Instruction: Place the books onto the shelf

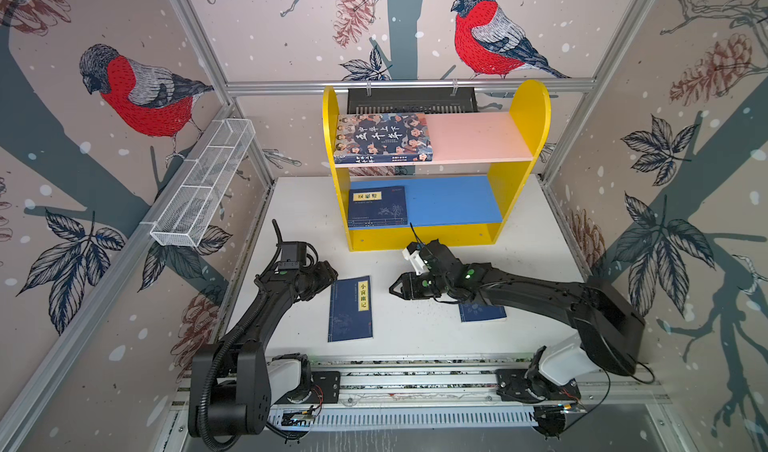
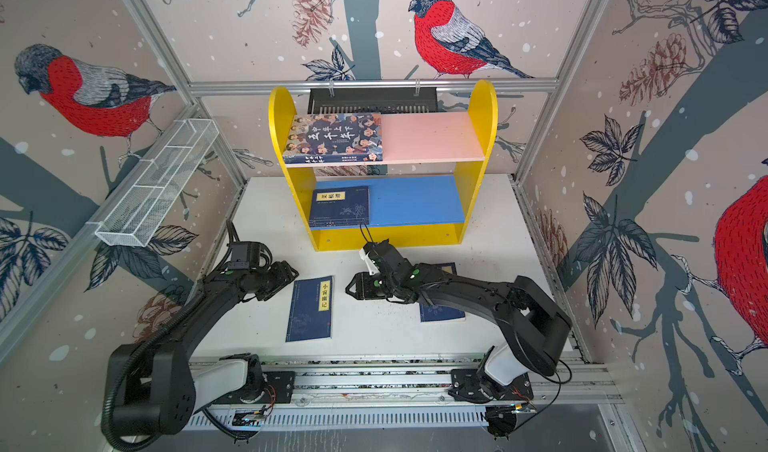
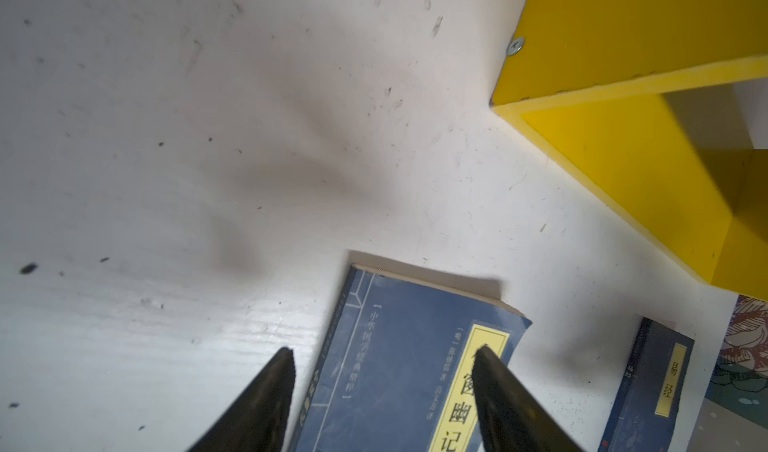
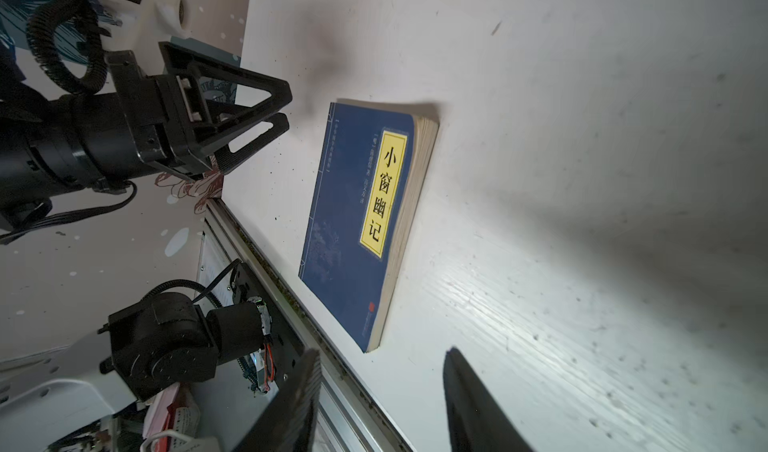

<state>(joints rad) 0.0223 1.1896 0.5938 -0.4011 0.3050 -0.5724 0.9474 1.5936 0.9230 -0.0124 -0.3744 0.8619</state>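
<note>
The yellow shelf (image 1: pixel 528 105) stands at the back of the table. A large cartoon-cover book (image 1: pixel 382 138) lies on its pink upper board, and a navy book (image 1: pixel 377 207) on its blue lower board. Another navy book with a yellow label (image 1: pixel 350 308) (image 3: pixel 399 367) (image 4: pixel 357 221) lies flat on the table. My left gripper (image 1: pixel 332 277) (image 3: pixel 384 351) is open and empty, its tips above this book's far-left corner. My right gripper (image 1: pixel 392 288) (image 4: pixel 382 353) is open and empty, just right of that book. A further navy book (image 1: pixel 482 312) (image 3: pixel 648 387) lies half hidden under the right arm.
A white wire-mesh basket (image 1: pixel 203 184) hangs on the left wall frame. A black slotted tray (image 1: pixel 411 98) hangs behind the shelf. The arms' base rail (image 1: pixel 415 377) runs along the table's front edge. Both grippers face each other across the middle book.
</note>
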